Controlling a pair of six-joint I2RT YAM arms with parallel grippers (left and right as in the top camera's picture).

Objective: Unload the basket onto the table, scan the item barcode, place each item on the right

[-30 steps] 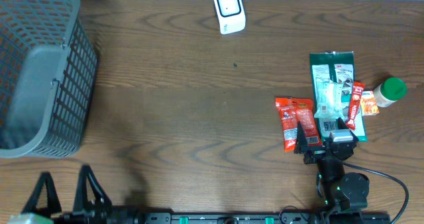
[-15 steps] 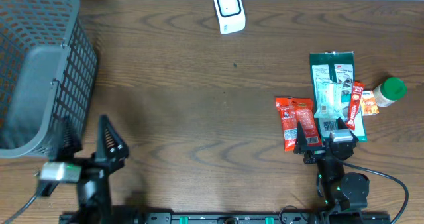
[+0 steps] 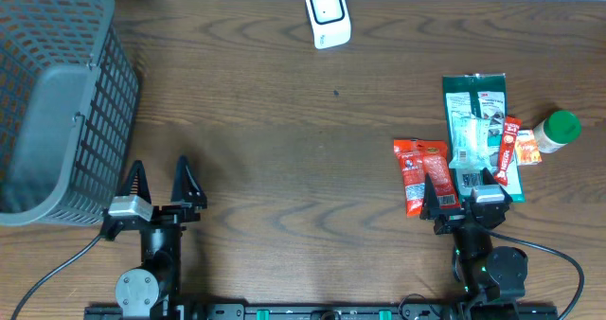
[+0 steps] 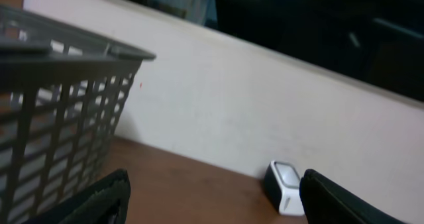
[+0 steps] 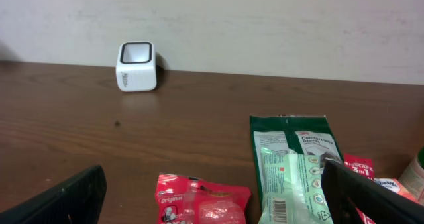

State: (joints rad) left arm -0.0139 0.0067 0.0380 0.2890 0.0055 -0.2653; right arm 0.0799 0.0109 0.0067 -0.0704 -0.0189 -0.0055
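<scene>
The white scanner [image 3: 328, 15] with a dark-framed pale window stands at the table's far edge; it also shows as the scanner [image 4: 285, 187] and the scanner [image 5: 137, 66] in the wrist views. A green packet [image 3: 473, 121] with a barcode, a red packet [image 3: 417, 173], a red stick pack [image 3: 508, 150] and a green-capped bottle [image 3: 554, 131] lie at the right. My right gripper [image 3: 461, 189] hovers open over the near ends of the packets; its view shows the green packet [image 5: 295, 164] and the red packet [image 5: 202, 201] between wide fingers. My left gripper [image 3: 161, 178] is open and empty at the front left.
A grey mesh basket [image 3: 57, 102] fills the far left, and the basket [image 4: 59, 118] rises close on the left in the left wrist view. A pale wall runs behind the table. Bare brown wood lies between the basket and the packets.
The left arm has swung in from the bottom left corner, moving right and forward beside the basket's near corner. The right arm and the items have not moved.
</scene>
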